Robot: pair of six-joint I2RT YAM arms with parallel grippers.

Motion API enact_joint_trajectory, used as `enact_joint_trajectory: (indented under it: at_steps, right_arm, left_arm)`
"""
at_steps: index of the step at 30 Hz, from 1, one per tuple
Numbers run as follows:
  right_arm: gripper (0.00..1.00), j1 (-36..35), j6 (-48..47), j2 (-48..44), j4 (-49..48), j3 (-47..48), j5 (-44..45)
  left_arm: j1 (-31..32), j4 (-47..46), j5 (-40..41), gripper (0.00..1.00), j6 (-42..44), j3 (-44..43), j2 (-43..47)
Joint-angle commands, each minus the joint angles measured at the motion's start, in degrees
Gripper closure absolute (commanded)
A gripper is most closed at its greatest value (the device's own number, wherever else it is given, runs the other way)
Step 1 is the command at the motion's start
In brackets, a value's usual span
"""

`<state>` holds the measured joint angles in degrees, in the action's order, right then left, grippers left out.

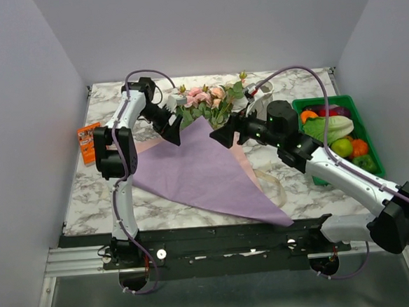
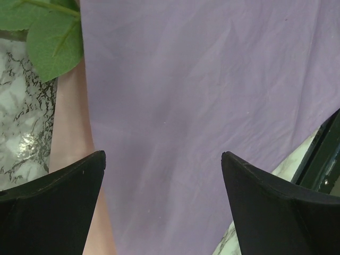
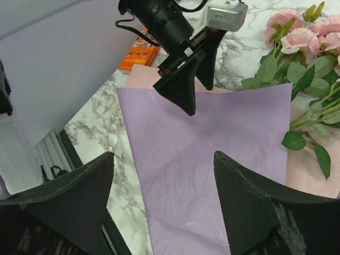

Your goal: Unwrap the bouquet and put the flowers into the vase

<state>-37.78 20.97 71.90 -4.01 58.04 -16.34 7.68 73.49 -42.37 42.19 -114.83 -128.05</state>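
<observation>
Flowers [image 1: 204,101] lie mid-far edge of the marble table [image 1: 88,197], stems reaching onto the pink paper beside the flattened purple paper [image 1: 199,171]. Left gripper [image 1: 173,134] and right gripper [image 1: 222,136] hover spread, empty. Stems likely light and springy: grasp them bunched below the leaves.

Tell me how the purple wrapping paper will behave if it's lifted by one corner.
The purple paper lies thin and flat with soft creases, so it will probably droop rather than stay stiff. It looks light and would likely slide over the marble table if pushed. Leaves of the flowers overlap its far edge, so pulling may drag them.
</observation>
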Motion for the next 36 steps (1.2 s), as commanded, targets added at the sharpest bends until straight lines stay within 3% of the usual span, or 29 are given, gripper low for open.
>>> enact_joint_trajectory:
  at_steps: [1,7,14,20,21,25,30,36]
  right_arm:
    - [0.17,0.5,0.5,-2.8,-2.6,-1.2,-2.8]
    - [0.20,1.2,0.9,-3.7,-2.7,-1.8,-4.1]
    - [0.22,2.2,2.4,-3.7,-3.4,-2.2,-5.3]
    - [0.23,2.8,5.0,-3.3,-5.6,-2.1,-6.5]
    - [0.23,2.8,5.5,-3.2,-6.1,-2.1,-6.6]
    - [0.23,2.9,5.7,-2.6,-7.0,-2.1,-6.8]
    - [0.23,2.9,6.2,-2.6,-7.6,-2.4,-7.5]
    - [0.24,2.9,5.9,-2.9,-7.7,-2.2,-7.2]
  left_arm:
    - [-0.4,-3.5,2.6,0.01,-2.7,-1.3,-2.7]
    - [-0.1,-5.5,3.2,0.02,-3.7,-1.5,-4.1]
    - [1.3,-2.8,2.5,0.21,-1.0,-0.2,-5.0]
    - [1.4,-3.2,3.2,0.47,0.1,3.0,-3.3]
    - [1.4,-3.2,3.3,0.57,0.1,3.4,-3.1]
    - [1.4,-2.7,3.5,0.77,-0.3,2.9,-3.0]
    - [1.4,-2.4,3.6,0.78,-0.7,3.2,-1.6]
    - [1.5,-1.6,3.0,0.89,-1.1,3.7,3.6]
